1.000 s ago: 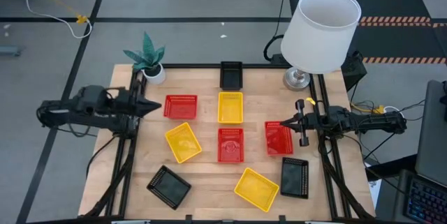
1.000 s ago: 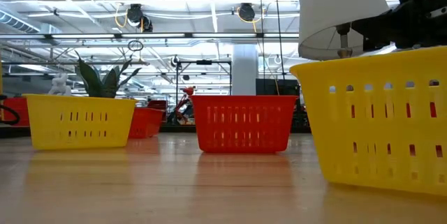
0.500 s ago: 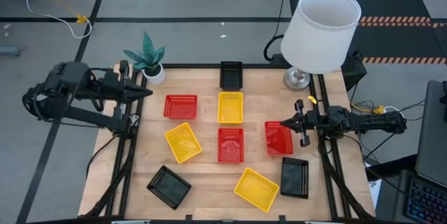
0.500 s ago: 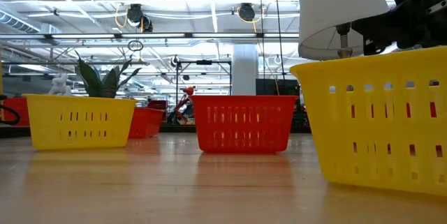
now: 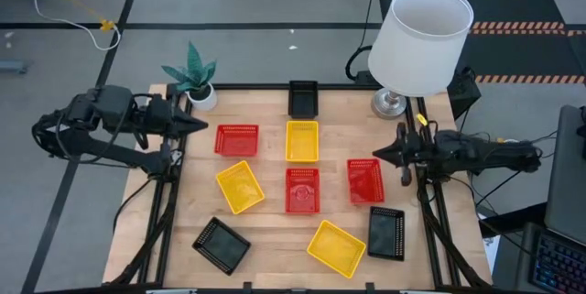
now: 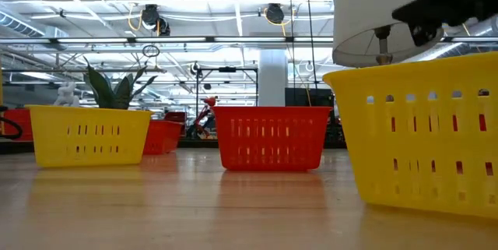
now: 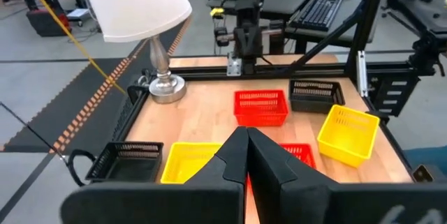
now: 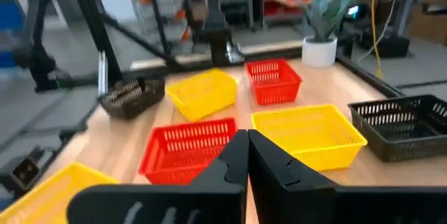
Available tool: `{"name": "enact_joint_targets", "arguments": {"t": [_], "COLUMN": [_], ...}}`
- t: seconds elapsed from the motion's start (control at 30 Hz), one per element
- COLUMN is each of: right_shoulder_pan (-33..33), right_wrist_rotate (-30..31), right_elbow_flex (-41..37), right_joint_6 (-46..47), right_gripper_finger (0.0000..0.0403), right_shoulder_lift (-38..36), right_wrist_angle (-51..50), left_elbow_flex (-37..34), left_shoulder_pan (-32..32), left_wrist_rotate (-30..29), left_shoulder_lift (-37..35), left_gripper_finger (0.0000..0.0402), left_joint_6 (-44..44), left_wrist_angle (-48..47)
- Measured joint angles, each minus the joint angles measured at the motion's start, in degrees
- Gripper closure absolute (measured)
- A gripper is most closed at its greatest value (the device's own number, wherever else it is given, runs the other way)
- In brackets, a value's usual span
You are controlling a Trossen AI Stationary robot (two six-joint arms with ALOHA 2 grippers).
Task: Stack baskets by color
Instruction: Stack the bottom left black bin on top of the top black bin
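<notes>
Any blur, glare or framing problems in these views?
Right wrist view: soft, blurred throughout, background smeared. Low view: ceiling lights blown out, near yellow basket looms large and is cut by the frame edge. High view: even light, sharp. Left wrist view: crisp, lampshade cropped at the top.

Mesh baskets on a wooden table (image 8: 363, 77)

Closed right gripper (image 8: 247, 135) hovers above a red plastic mesh basket (image 8: 184, 148), beside a yellow plastic mesh basket (image 8: 307, 133).

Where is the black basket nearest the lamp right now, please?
In the high view, that black basket sits at the table's far edge, just behind the yellow basket, between the potted plant and the lamp.
</notes>
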Motion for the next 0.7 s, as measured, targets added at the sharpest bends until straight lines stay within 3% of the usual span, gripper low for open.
{"name": "enact_joint_targets", "arguments": {"t": [0.3, 0.7], "right_shoulder_pan": [0.0, -1.6], "right_wrist_rotate": [-0.4, -0.4], "right_elbow_flex": [22.2, 51.9], "right_joint_6": [-0.1, -9.0], "right_gripper_finger": [0.0403, 0.0403], "right_shoulder_lift": [16.8, 33.1], "right_wrist_angle": [-8.3, -23.6], "left_elbow_flex": [0.0, 0.0], "left_shoulder_pan": [0.0, 0.0], "left_wrist_rotate": [-0.8, -0.8], "left_shoulder_lift": [-0.1, -0.1], "left_gripper_finger": [0.0392, 0.0392], "left_joint_6": [1.2, 1.4], "left_wrist_angle": [0.3, 1.5]}}
